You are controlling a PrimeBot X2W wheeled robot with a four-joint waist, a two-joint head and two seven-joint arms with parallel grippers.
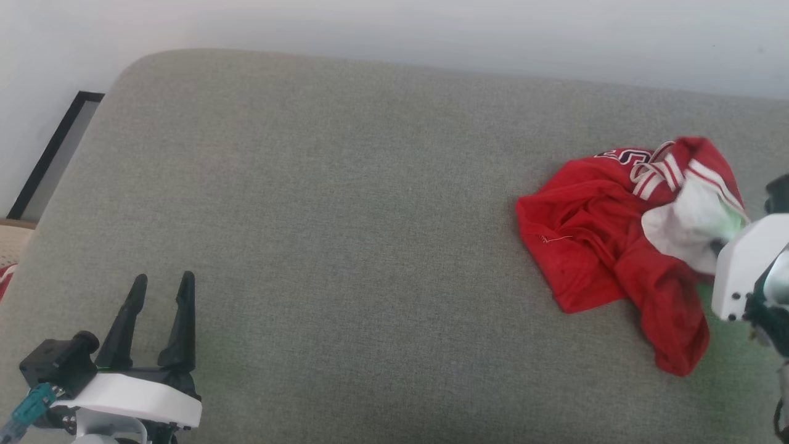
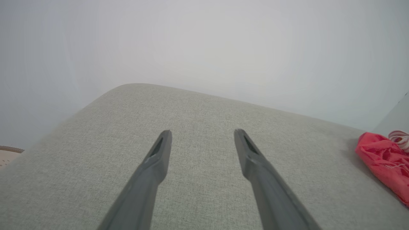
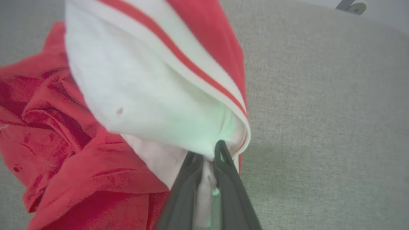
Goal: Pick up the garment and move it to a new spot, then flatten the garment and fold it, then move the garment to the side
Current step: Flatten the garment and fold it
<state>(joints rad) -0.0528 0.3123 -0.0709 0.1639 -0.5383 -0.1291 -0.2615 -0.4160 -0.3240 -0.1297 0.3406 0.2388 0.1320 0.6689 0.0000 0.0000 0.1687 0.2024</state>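
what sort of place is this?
Probably a home-like room: a wide grey fabric cushion, sofa or bed, against a plain pale wall, with a crumpled red jersey on it.

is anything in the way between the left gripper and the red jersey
Nothing visible. Bare grey cushion lies between the open left gripper and the garment, which sits crumpled at the right with the right gripper shut on its white part.

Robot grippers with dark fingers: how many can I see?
2. The left gripper is open at the near left of the grey fabric cushion; the right gripper, at the right edge, pinches the white part of the crumpled red-and-white jersey shirt.
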